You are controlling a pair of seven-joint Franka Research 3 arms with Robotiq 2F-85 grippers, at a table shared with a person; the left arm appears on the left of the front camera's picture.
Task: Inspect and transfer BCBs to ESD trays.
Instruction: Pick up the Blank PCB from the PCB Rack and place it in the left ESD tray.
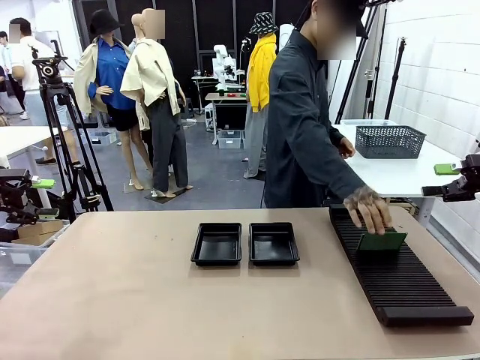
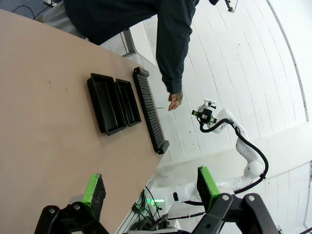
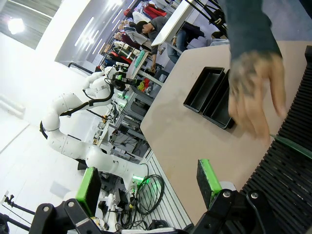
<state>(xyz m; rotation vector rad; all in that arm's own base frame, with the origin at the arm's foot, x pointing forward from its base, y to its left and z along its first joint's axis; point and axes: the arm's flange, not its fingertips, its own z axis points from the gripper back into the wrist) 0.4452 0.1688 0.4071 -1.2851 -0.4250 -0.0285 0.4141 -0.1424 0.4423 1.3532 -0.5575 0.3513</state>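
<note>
Surface [image 1: 112, 300]: trays [image 1: 217, 260] empty, central | hand [image 1: 369, 208] on BCB [image 1: 381, 241] in rack [image 1: 405, 289], likely staging it | my left end effector [image 2: 150, 185] and right end effector [image 3: 148, 184] wide, empty, parked clear

The left tray [image 1: 217, 244] and right tray [image 1: 274, 243] sat side by side mid-table [image 1: 150, 300]. A rack [image 1: 405, 285] lay to their right, with a circuit board [image 1: 381, 241] standing in its far part, under a person's hand [image 1: 369, 209].

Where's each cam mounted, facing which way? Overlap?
Front: fixed on robot's side, faces person across table; left arm's fingers, right arm's fingers at edges.
Left wrist: along its open fingers at trays, rack; right arm beyond.
Right wrist: along its open fingers at person's hand by rack; left arm beyond.
All share: trays, rack.
</note>
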